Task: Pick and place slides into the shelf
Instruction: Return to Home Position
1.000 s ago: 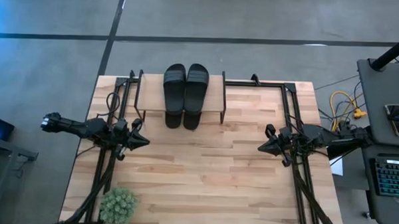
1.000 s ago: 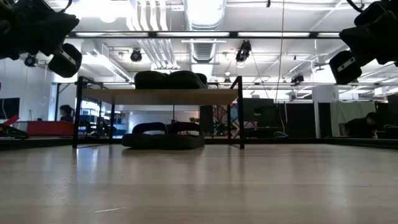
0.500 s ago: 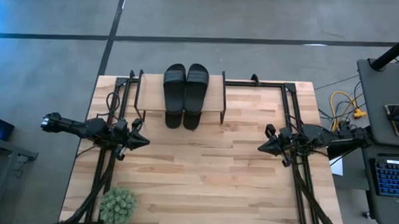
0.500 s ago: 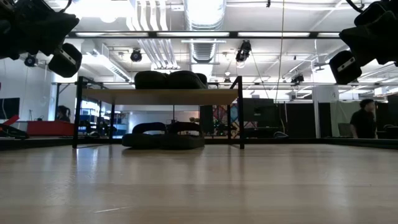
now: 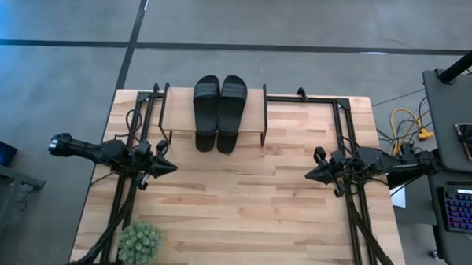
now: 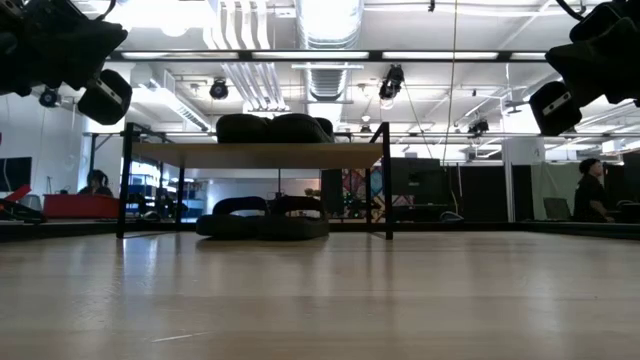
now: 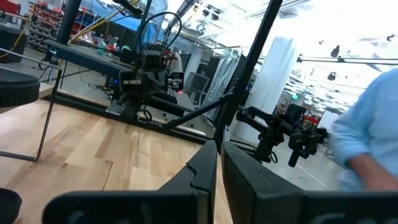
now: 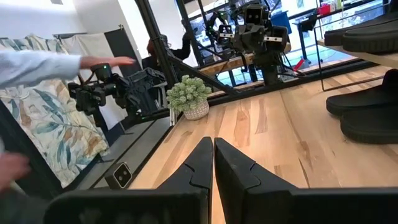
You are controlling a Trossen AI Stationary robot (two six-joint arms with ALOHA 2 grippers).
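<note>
– From overhead, all four slides (image 5: 208, 100) look sorted: two on top of the shelf (image 5: 256, 110), two poking out from under it. Anything left to do for homing?

– Not much imo. Left gripper (image 5: 170, 167) and right gripper (image 5: 307, 175) sit near opposite sides of the table (image 5: 241, 219), well apart from the shelf, tips pointing at each other. I'd make any last move slow and away from the shelf legs.

– Low view agrees: one pair on the board, one pair on the table underneath, both arms high in the corners.

– Left wrist: fingers (image 7: 202, 174) pinched to a sliver, nothing between them. Someone's blue sleeve (image 7: 367, 137) shows beyond the table, so mind that.

– Right wrist, same deal: jaws closed and empty, plant (image 8: 189, 96) across the table, slides nearer.
</note>
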